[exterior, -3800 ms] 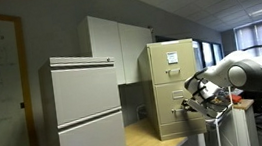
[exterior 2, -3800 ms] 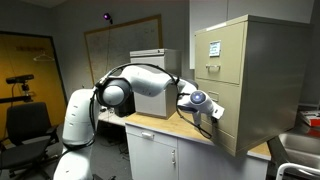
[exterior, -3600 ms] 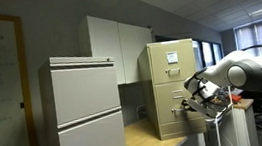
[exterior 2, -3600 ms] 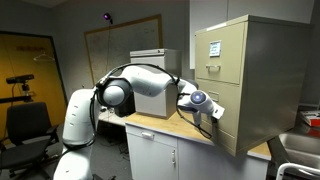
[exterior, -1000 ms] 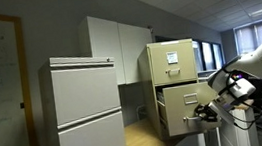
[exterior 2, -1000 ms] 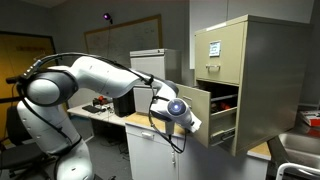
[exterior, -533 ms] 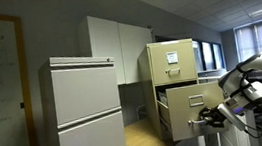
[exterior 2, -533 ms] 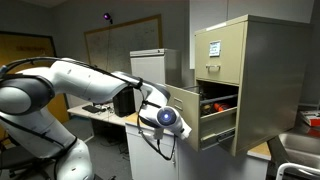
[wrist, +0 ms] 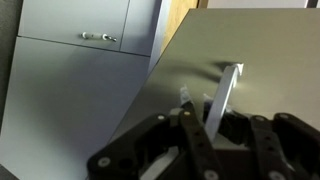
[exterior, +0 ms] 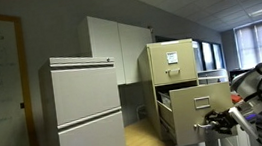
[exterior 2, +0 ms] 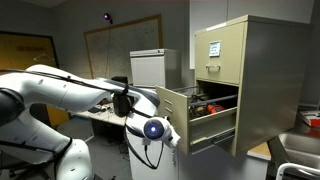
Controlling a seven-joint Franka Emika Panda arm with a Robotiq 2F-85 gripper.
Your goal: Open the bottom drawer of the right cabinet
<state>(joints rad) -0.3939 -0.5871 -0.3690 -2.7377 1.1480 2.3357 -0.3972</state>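
The right cabinet (exterior: 167, 63) (exterior 2: 255, 70) is tall and tan and stands on a counter in both exterior views. Its bottom drawer (exterior: 202, 112) (exterior 2: 205, 125) is pulled far out, with dark things lying inside it. My gripper (exterior: 219, 121) (exterior 2: 166, 133) is at the drawer front, shut on the small metal handle (wrist: 222, 95). In the wrist view the gripper (wrist: 208, 118) has its black fingers (wrist: 190, 135) on either side of that handle, against the tan drawer front (wrist: 255, 45). The upper drawer (exterior 2: 215, 48) is closed.
A wider light grey two-panel cabinet (exterior: 87, 109) stands beside the tan one. White cupboard doors (wrist: 70, 80) with a bar handle are below the counter (exterior: 144, 137). My arm (exterior 2: 70, 90) arches over the desk side. A sink edge (exterior 2: 300, 150) is beyond the cabinet.
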